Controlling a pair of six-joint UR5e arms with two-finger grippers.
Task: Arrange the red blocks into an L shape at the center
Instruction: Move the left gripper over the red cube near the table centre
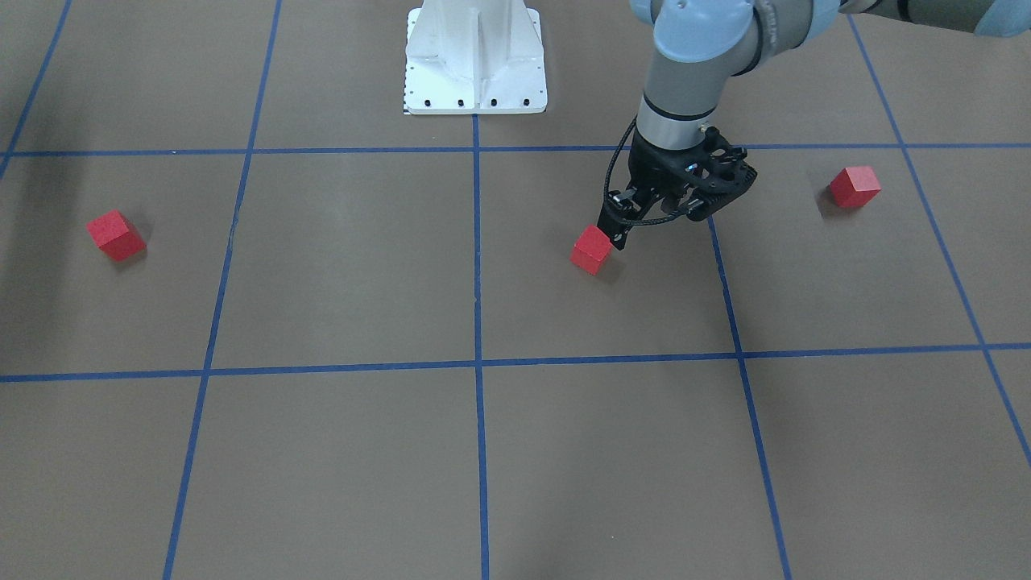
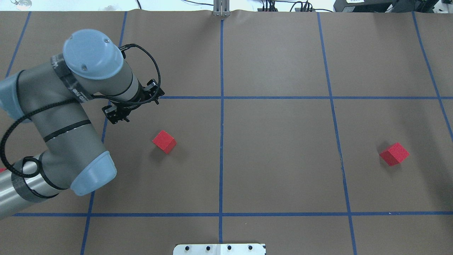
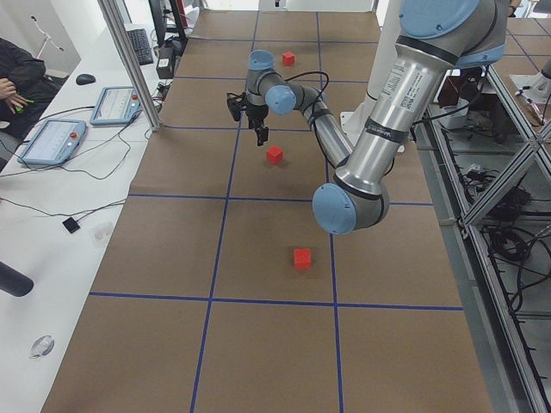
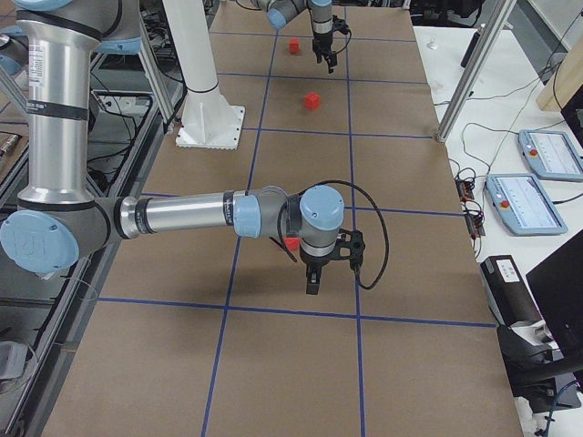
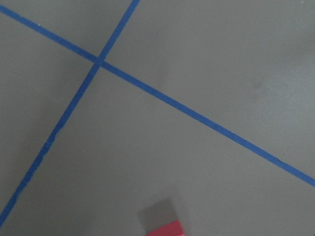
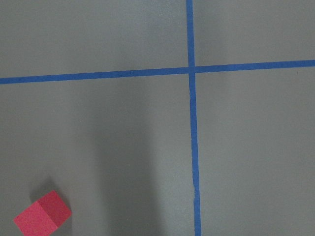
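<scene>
Three red blocks lie apart on the brown grid. One block (image 1: 592,250) (image 2: 164,141) sits left of the middle tape line, a second (image 1: 117,235) (image 2: 394,154) far to my right, and a third (image 1: 854,187) (image 3: 301,258) far to my left, hidden under my left arm in the overhead view. The center tape crossing (image 2: 222,97) (image 1: 478,364) is bare. My left gripper (image 1: 616,234) (image 3: 257,136) hangs just above and beside the first block, with its fingers apart and empty. My right gripper (image 4: 312,284) hovers near the second block (image 6: 43,214); it is open.
The white robot base (image 1: 475,60) stands at the table's near edge. Operator tablets (image 3: 52,142) and cables lie beyond the far edge. A metal post (image 4: 465,73) stands at the far side.
</scene>
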